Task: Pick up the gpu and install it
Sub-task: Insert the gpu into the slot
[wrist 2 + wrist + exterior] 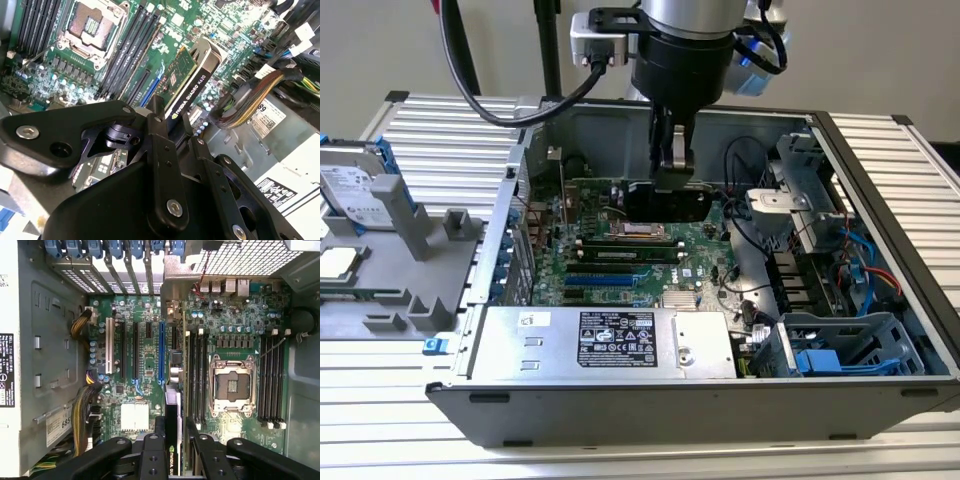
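The gripper (672, 172) is hanging down inside the open computer case (880, 190) in the exterior view, and its jaws are clamping the gpu (665, 205) between them. The card is sitting edge-on in the grip, its black cover facing the camera in that view, its upper edge caught between the jaws and the rest of it extending below them toward the motherboard (620, 265).

In the second wrist view the gpu (192, 85) is projecting straight out from between the two black fingers (161, 150), with its black face and its green circuit board both showing side by side, and its far end reaching out over the motherboard (220, 30). The jaws are pressing on the card's two flat faces.

In the first wrist view the gpu (172, 425) is appearing as a thin dark strip running away from between the fingers (150, 450), lined up with the long direction of the expansion slots. The blue slot (161, 352) is lying just beyond the card's far end, a little to one side of the jaws' line, and the empty processor socket (231, 385) is lying off to the other side. Whether the card's lower edge is touching the board cannot be told.

The silver power supply (605, 340) is lying well in front of the jaws in the exterior view.
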You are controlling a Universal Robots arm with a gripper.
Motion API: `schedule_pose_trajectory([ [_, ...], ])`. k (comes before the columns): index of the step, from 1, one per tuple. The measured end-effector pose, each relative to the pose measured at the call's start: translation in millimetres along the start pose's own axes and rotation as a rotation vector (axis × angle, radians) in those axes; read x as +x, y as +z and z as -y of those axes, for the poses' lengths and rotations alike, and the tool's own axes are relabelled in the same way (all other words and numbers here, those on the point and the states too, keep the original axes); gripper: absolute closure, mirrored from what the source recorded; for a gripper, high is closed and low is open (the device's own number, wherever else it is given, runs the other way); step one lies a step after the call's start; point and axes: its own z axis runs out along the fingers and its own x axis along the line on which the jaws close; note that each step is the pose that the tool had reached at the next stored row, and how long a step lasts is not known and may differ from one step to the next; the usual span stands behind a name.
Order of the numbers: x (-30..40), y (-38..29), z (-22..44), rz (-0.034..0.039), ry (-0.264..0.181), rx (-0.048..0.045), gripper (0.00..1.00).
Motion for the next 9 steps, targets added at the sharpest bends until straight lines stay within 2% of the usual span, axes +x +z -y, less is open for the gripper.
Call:
schedule_pose_trajectory([
  [1, 0.0, 0.5, 0.0, -0.0001, 0.0, 0.0, 1.0],
  [2, 0.1, 9.5, 0.2, -0.0014, 0.0, 0.0, 1.0],
  [9, 0.2, 13.1, 0.2, -0.0023, 0.0, 0.0, 1.0],
])
